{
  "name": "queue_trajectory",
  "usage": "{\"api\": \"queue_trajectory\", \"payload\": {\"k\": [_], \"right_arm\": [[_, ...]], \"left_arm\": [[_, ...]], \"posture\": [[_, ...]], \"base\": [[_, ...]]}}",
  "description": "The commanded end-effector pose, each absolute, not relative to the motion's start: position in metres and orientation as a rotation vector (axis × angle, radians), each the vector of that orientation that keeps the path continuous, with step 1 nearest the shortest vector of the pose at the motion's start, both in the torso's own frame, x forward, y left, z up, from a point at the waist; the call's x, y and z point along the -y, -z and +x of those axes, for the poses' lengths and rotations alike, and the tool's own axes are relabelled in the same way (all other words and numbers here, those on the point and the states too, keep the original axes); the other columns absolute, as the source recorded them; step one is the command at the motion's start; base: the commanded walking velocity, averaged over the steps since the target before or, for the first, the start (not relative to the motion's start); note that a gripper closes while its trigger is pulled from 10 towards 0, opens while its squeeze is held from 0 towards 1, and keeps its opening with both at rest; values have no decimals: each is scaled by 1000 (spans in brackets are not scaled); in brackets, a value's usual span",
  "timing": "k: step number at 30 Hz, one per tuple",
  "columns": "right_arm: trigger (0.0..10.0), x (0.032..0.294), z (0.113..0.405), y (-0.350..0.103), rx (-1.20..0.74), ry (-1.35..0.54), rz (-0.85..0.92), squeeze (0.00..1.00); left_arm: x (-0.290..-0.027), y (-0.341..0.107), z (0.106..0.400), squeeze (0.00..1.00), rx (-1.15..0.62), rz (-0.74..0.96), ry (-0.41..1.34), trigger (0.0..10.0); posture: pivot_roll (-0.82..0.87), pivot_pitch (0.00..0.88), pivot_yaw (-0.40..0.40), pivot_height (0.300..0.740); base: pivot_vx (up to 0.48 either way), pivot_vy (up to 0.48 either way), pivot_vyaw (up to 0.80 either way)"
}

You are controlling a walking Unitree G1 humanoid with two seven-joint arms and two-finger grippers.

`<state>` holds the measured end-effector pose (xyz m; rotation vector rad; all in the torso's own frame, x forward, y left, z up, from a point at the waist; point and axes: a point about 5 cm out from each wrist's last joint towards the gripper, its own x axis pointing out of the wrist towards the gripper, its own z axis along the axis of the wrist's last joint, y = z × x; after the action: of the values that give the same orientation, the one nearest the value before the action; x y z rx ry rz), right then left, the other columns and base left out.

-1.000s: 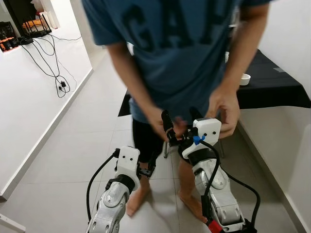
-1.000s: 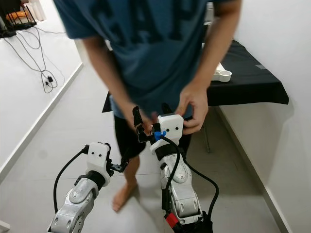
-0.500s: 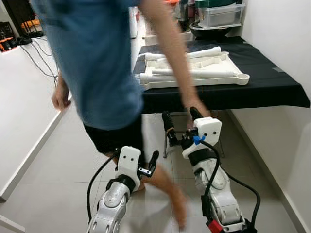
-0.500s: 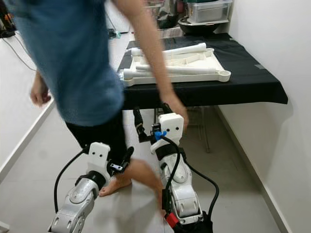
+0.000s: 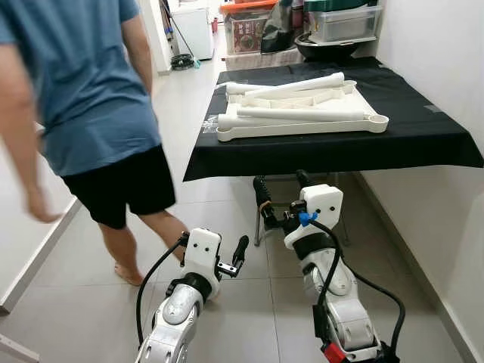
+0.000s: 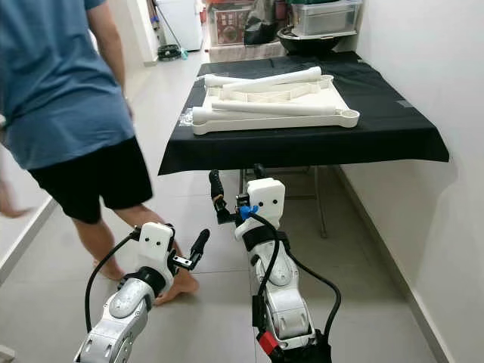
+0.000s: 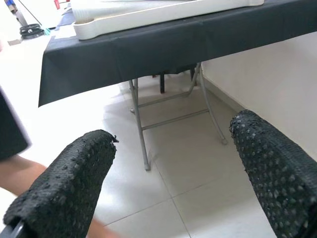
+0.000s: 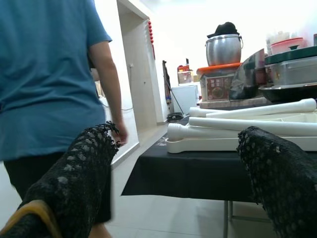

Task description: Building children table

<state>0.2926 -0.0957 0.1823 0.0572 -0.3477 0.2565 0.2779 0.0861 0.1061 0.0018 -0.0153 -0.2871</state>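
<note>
Children's table parts lie unassembled at the front edge of the black bench; our left gripper and right gripper, both released, hold nothing.

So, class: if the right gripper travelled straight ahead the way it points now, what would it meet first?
Probably the hanging black tablecloth edge, just below the white table parts. The right gripper is open; depth is uncertain.
</note>
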Motion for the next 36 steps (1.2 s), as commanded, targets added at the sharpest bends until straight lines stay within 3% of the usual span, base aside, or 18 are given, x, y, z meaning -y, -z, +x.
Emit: {"api": "queue_trajectory", "payload": {"k": [1, 11, 17, 30, 36], "right_arm": [[10000, 98, 293, -171, 294, -240, 30, 0], [10000, 115, 285, -128, 161, -172, -96, 0], [10000, 111, 282, -126, 156, -176, -108, 0], [10000, 118, 287, -127, 163, -129, -121, 0], [10000, 119, 288, -128, 173, -120, -117, 0]], "left_arm": [[-87, -106, 276, 0, 21, 6, 278, 10000], [-82, -111, 273, 0, 53, 38, 334, 10000], [-82, -110, 273, 0, 46, 37, 332, 10000], [-81, -110, 273, 0, 55, 50, 319, 10000], [-80, -110, 273, 0, 51, 48, 325, 10000]], "posture": [[0, 0, 58, 740], [-4, 0, 58, 740], [-11, 0, 61, 740], [-6, 0, 48, 740], [-9, 0, 46, 740]], "base": [[0, 0, 0], [0, 0, -47], [0, 0, -690], [0, 0, 0], [273, 0, 0]]}}
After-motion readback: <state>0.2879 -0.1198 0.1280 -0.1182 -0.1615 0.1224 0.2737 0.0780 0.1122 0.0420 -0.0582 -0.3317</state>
